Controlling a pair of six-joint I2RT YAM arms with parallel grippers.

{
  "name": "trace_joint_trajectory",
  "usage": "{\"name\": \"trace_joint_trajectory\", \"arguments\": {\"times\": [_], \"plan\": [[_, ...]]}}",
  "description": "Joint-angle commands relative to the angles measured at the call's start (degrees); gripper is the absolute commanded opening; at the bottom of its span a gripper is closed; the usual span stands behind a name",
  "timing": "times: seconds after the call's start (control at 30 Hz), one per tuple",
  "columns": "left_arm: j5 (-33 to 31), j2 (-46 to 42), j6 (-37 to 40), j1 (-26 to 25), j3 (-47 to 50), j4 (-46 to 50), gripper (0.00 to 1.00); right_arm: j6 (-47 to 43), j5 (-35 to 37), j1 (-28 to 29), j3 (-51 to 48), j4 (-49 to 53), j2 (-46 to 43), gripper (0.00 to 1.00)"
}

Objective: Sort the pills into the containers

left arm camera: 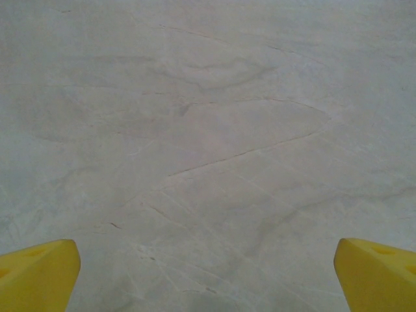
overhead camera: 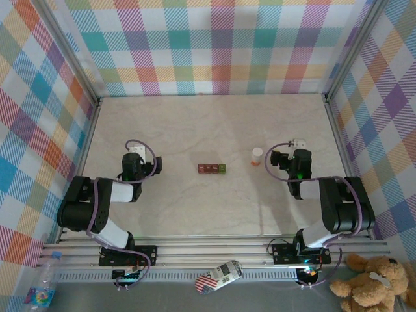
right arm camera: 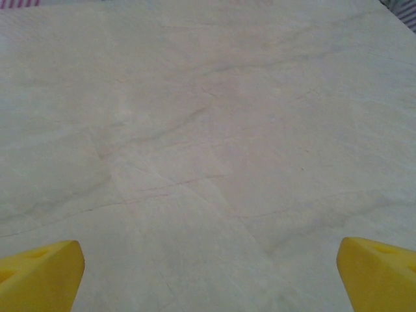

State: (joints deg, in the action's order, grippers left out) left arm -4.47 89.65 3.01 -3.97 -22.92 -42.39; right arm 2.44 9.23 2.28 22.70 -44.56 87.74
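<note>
Top external view, and here's the counter [overhead camera: 208,123]: a pale, smooth slab with faint marble veining, boxed in by walls [overhead camera: 195,39] of pastel plaid cloth. Dead centre sit the containers [overhead camera: 212,168], a short row of four tiny joined cubes, three dark red and one green at the right-hand end, lying flat between the two arms. Just off to their right, apart from them, a small white bottle [overhead camera: 257,156] stands upright, orange around its lower part, close to the right arm's wrist. Over to the left wrist camera: the left claw [left arm camera: 208,276] is spread wide. Its blunt yellow wedge-shaped fingers [left arm camera: 39,273], matte like plastic, sit in the bottom corners with bare veined counter between them. Right wrist camera, same story: the right claw [right arm camera: 208,276] gapes wide too, yellow tips at either corner, holding nothing.
</note>
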Motion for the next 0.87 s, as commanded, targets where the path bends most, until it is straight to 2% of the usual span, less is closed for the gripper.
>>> {"name": "trace_joint_trajectory", "arguments": {"times": [0.0,0.83], "plan": [[4.0,0.2,-1.1,1.3,-2.2,-2.0,1.00,-0.6,-7.4,-2.0,0.9,-2.8,0.4,0.99],[3.7,0.1,-1.0,1.3,-1.8,-2.5,1.00,-1.1,-8.3,-2.0,0.5,-3.5,0.1,0.99]]}}
